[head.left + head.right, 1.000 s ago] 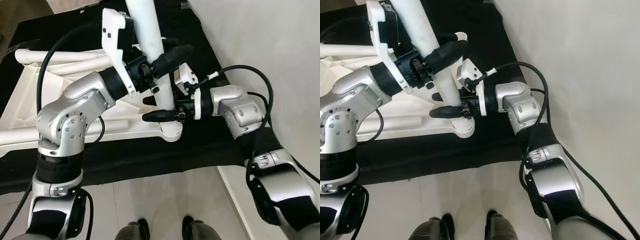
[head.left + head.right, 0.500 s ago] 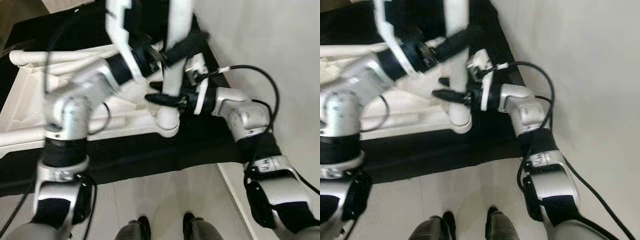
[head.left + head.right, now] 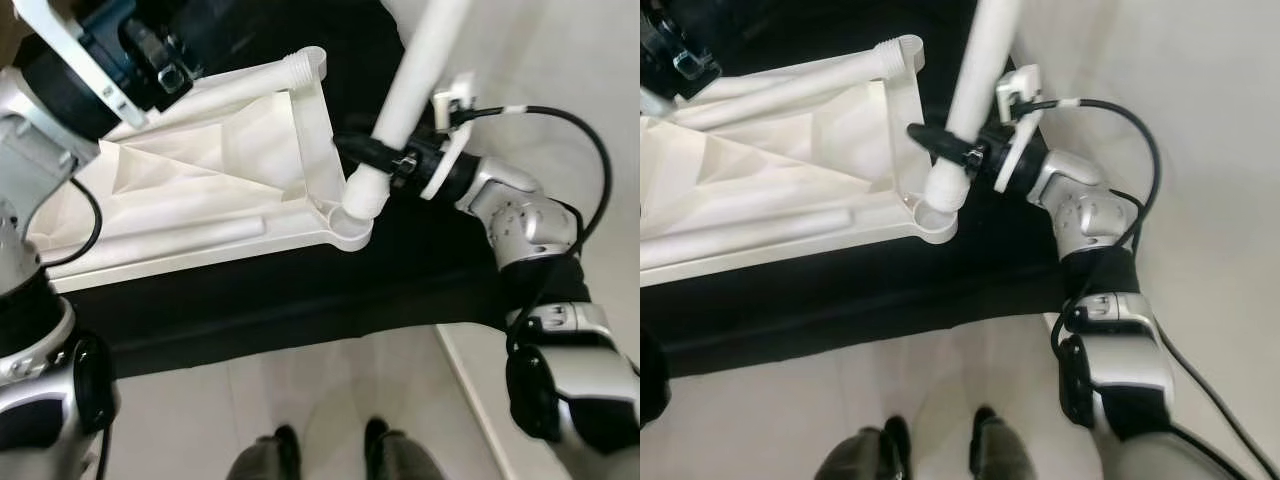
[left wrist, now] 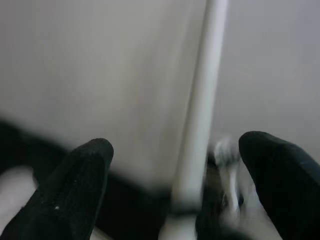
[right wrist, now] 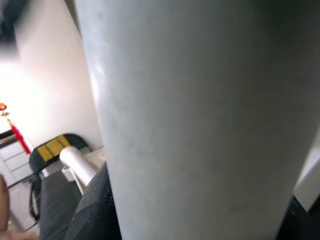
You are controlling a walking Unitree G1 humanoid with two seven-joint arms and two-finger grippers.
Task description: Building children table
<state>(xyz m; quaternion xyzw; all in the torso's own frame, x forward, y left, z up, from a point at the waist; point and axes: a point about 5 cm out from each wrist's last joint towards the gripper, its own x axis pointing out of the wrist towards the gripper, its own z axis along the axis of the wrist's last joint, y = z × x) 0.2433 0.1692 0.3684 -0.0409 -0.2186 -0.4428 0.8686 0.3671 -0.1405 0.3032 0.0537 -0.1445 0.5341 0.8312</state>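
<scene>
The white tabletop [image 3: 200, 190] lay upside down on a black cloth [image 3: 300, 300] spread over a table, its ribbed underside facing up. At the corner nearest the robot's right side sat a round socket [image 3: 345, 232], and a long white table leg [image 3: 410, 90] stood with its lower end at that socket, leaning away toward the light wall [image 3: 560, 60]. The right gripper [image 3: 372, 152] was clamped on the table leg a little above its lower end, one black finger [image 3: 932, 138] showing on the near side of the tube and the wrist behind it, a black cable [image 3: 580, 170] looping from the wrist down the silver forearm. In the right wrist view the table leg [image 5: 200, 115] stood very close, pressed between the dark fingers. The left gripper [image 4: 180, 185] was raised over the far side of the tabletop, its two fingers [image 4: 75, 190] spread wide apart with nothing between them; the left wrist view looked across at the slanting table leg [image 4: 200, 125], blurred, well apart from those fingers. A second leg [image 3: 230, 90] with a threaded end lay flat along the far edge of the tabletop, and another white tube [image 3: 200, 235] rested along the near edge. A person's feet [image 3: 330, 450] stood on the floor just before the cloth.
</scene>
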